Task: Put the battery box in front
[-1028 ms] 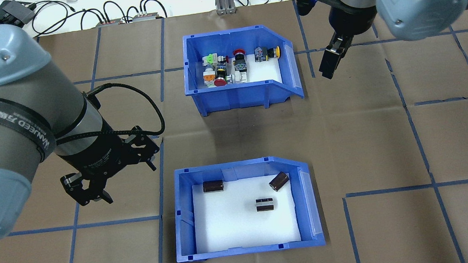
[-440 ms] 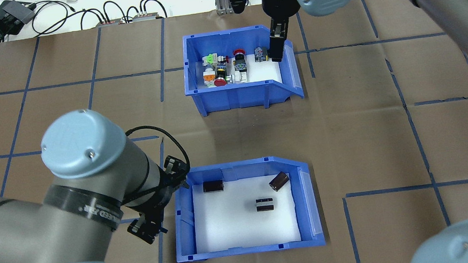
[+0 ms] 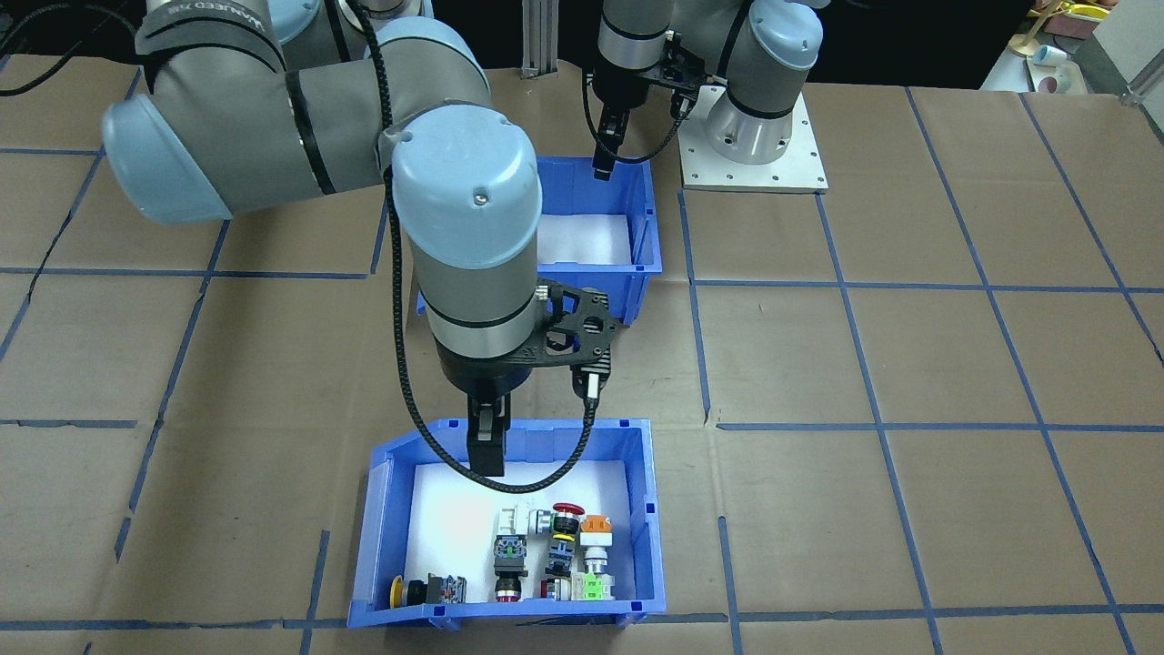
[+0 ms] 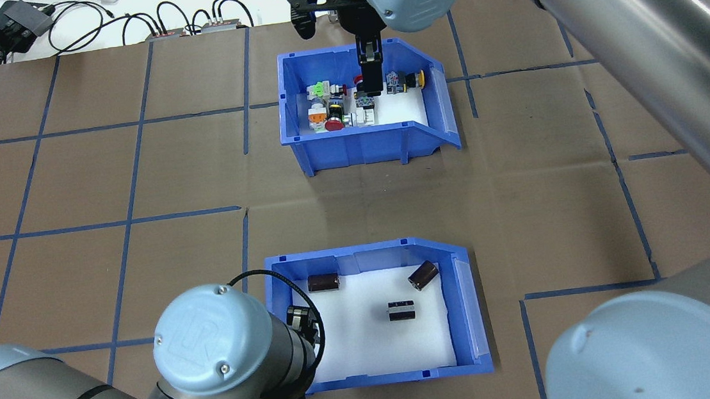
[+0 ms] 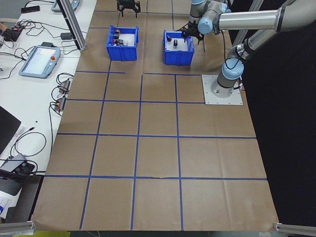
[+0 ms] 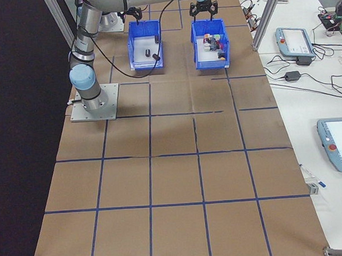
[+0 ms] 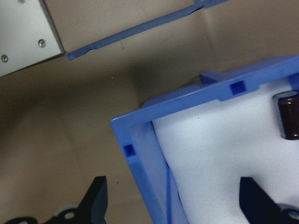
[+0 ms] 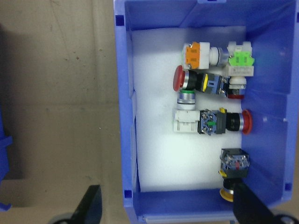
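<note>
Two blue bins on brown paper gridded with blue tape. Battery box (image 4: 473, 305) sits on the robot's side of the table, open front toward the robot's right, white liner, three dark cylindrical batteries (image 4: 324, 282) lying loose and apart inside. Switch bin (image 4: 297, 127), same shape, stands farther from the robot, holding colourful push-button switches (image 8: 212, 122), red, yellow, green and orange caps.

Left gripper (image 7: 173, 198): fingers spread wide, straddling a corner wall of the battery box, one finger outside over the paper, one over the liner; nothing held.

Right gripper (image 8: 166, 205): spread wide over the switch bin, one finger outside its wall, the other above the buttons; empty.

Readable writing: "UR" logo on the blue joint caps (image 4: 203, 332); a black band on the right arm reads "WANJEED" (image 3: 200, 11), in the front view.
</note>
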{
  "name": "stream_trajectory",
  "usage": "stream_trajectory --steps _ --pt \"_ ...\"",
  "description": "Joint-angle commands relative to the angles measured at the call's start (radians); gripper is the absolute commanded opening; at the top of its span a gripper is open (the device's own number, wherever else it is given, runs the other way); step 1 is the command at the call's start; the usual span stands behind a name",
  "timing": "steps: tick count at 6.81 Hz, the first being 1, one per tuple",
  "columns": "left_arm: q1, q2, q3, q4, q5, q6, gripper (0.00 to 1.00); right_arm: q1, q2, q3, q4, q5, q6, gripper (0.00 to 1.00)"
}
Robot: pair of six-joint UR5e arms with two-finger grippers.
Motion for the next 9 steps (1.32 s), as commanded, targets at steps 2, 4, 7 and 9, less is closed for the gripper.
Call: stream_trajectory --steps 2,4,7,9 --pt "-0.029 -0.005 -0.057 0.130 -0.048 -0.218 0.99 0.089 0.026 0.017 0.006 -0.002 -0.018 1.00" --pt "-0.041 -0.037 -0.059 0.145 -0.053 -0.229 0.99 0.069 0.069 0.061 0.000 -0.004 -0.016 1.00" --pt "-0.070 -0.111 -0.077 0.226 -0.065 -0.231 0.99 0.051 0.075 0.185 -0.130 -0.001 -0.004 1.00" --pt "-0.073 -0.119 -0.099 0.244 -0.067 -0.231 0.96 0.051 0.083 0.252 -0.316 0.002 0.001 1.00"
